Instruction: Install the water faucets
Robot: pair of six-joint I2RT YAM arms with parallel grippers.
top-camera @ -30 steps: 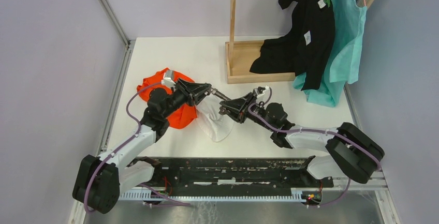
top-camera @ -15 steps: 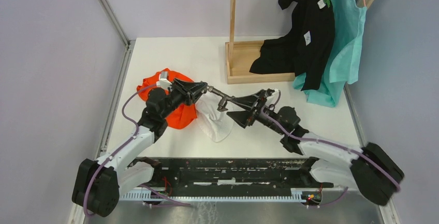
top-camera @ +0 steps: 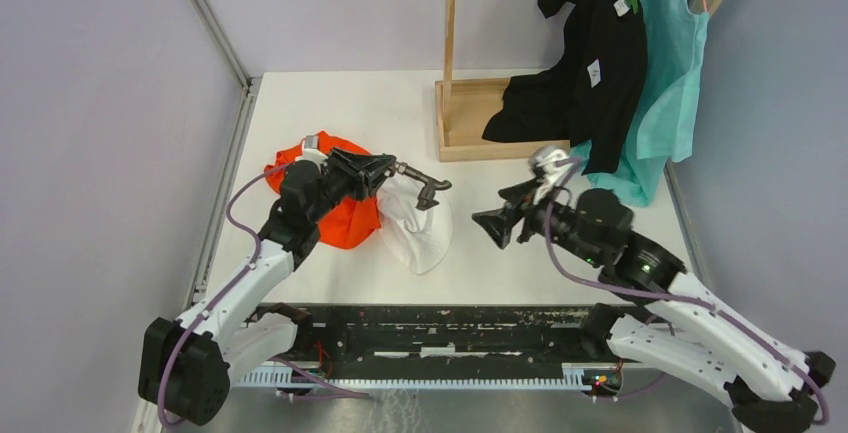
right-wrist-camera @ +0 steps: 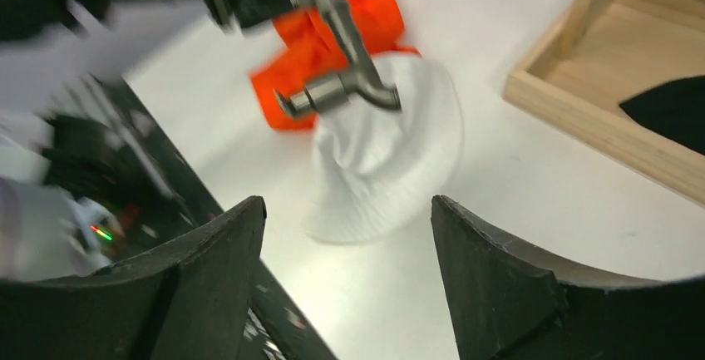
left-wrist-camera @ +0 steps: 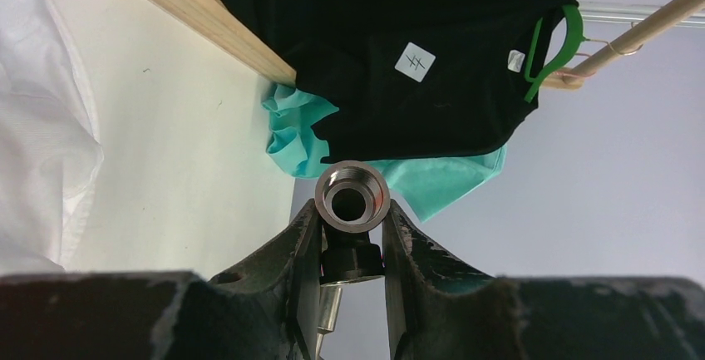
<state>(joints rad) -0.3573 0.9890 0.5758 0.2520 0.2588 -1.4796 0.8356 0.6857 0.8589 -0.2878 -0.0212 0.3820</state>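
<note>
Left arm covers part of the orange cloth [top-camera: 345, 221]. In the top view the faucet's [top-camera: 422, 184] held end is hidden inside the left gripper [top-camera: 390, 167]. The left wrist view shows its threaded round mouth end-on, with more of the faucet below it. The right wrist view is smeared at 9 o'clock. Faucet is dull grey metal, a straight pipe ending in a T-shaped body with a short bent stub. It hangs in the air over the white cloth [top-camera: 420, 238], at 3 o'clock of the left gripper, which is clamped on the pipe, both fingers touching. Right gripper [top-camera: 503, 213] is at 3 o'clock of the faucet, well apart, jaws spread wide, holding nothing, above the table [top-camera: 380, 113].
</note>
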